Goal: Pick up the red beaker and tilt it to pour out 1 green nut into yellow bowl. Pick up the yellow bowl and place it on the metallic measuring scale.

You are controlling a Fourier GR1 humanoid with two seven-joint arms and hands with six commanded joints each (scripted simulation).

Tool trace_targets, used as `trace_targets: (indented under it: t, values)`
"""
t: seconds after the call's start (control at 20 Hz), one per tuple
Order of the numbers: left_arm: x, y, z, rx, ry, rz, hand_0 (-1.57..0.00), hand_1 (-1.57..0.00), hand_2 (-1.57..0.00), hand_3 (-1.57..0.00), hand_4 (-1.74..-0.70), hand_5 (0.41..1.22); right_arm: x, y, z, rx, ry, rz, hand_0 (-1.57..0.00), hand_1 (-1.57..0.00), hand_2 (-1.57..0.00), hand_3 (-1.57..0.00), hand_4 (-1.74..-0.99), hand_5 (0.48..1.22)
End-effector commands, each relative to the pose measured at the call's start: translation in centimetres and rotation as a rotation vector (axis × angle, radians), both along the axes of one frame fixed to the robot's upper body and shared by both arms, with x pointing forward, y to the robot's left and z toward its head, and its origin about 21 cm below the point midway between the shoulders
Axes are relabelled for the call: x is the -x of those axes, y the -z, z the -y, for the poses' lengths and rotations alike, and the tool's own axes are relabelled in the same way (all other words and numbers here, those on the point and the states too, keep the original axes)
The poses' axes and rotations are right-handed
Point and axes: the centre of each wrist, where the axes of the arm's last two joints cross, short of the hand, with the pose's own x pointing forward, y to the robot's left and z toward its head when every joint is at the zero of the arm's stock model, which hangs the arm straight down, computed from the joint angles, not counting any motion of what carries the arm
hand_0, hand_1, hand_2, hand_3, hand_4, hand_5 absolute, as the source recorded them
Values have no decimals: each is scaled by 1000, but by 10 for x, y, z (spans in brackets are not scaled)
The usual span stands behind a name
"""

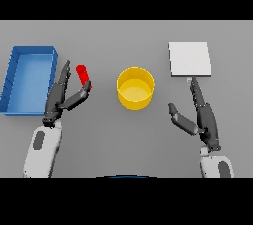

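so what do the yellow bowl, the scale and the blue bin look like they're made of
Yellow bowl: probably plastic; uniform saturated colour, thin smooth wall, soft sheen inside.
Measuring scale: a flat pale grey slab, matte, with no visible reflections; it could be brushed metal or painted plastic, the look leaves it open.
Blue bin: likely moulded plastic; even blue colour and thin straight walls.

no readable text, labels, numbers, or signs anywhere
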Motion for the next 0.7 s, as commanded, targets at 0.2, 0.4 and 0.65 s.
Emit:
trace_targets:
  t: [0.2,0.4,0.65]
  values:
    - [-23,11,3,4,9,15,1,1,1,1,-1183,631,1,-2,0,4,10,11,1,1,1,1,-1245,670]
    - [-39,15,11,-26,14,24,1,1,1,1,-1230,649,-3,-3,2,8,5,8,1,1,1,1,-1247,679]
    - [-60,14,24,-59,32,44,1,1,1,1,-1260,676,2,-2,2,-3,0,19,1,1,1,1,-1266,692]
